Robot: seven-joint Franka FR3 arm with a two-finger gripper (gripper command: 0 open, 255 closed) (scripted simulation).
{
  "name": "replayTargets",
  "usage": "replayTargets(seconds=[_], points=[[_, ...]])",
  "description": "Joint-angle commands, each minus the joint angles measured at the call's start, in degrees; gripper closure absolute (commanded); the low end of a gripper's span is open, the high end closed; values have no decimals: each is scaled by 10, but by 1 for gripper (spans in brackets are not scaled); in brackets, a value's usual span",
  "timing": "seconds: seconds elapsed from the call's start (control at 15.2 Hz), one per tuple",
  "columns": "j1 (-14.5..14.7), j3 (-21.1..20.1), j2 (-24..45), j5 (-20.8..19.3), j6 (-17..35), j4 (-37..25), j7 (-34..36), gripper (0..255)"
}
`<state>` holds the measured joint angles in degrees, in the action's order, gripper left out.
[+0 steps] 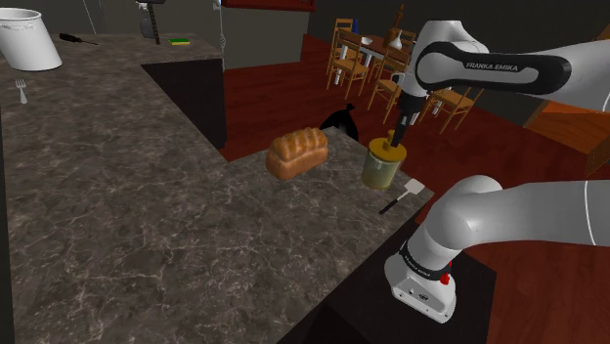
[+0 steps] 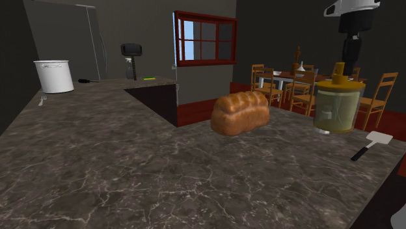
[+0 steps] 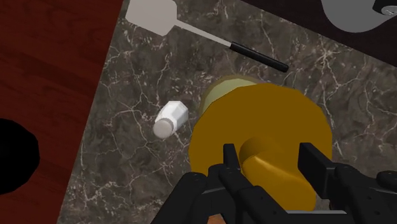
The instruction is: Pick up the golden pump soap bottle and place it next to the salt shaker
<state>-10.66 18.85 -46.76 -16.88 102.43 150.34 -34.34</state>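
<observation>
Shoulder view: bottle (image 1: pixel 381 168) near counter (image 1: pixel 147 215) edge

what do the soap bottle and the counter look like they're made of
Squat soap bottle with golden pump top: the body looks like translucent yellowish plastic or glass, since it appears see-through; its top is opaque matte gold, maybe plastic. Dark countertop: looks like stone, marble-like, given its irregular white veining.

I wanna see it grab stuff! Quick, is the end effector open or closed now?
End effector: open, fingers apart either side of the golden-capped translucent olive pump soap bottle, apparently not gripping it.
</observation>
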Motion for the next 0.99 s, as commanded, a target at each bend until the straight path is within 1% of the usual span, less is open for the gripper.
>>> replayTargets(seconds=[0.0,0.59,0.92], points=[[-2,4,1,-4,15,13,1,255],[-8,23,20,-22,95,74,6,255],[-8,23,20,-22,95,74,6,255]])
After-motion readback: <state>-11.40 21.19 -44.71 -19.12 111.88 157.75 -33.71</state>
